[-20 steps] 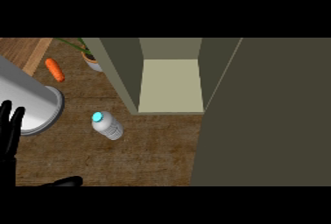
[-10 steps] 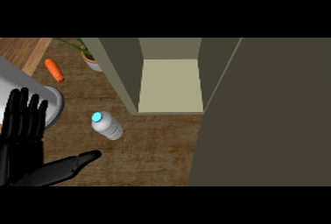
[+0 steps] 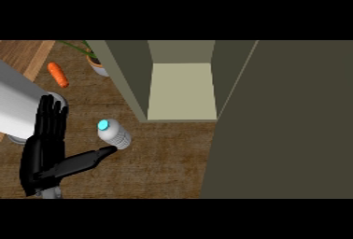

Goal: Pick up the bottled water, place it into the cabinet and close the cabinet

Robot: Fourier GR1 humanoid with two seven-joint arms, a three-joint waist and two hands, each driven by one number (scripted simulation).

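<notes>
The left robot hand [image 3: 43, 154] shows at the left, fingers straight, its thumb stretched toward the bottled water [image 3: 115, 134] standing on the desk [image 3: 158, 158]. The cabinet [image 3: 180, 91] stands open, its door [image 3: 289, 130] at the right. A carrot [image 3: 58, 74] lies at the upper left.

Matte black robot hand [image 3: 41, 156], long slim fingers [image 3: 52, 116], thick thumb [image 3: 86, 159], grey wrist [image 3: 52, 192] below

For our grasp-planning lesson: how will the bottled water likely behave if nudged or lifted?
The bottled water looks round and narrow, so a nudge from the thumb of the left hand beside it could tip or roll it. Its smooth wall may slip when lifted.
</notes>
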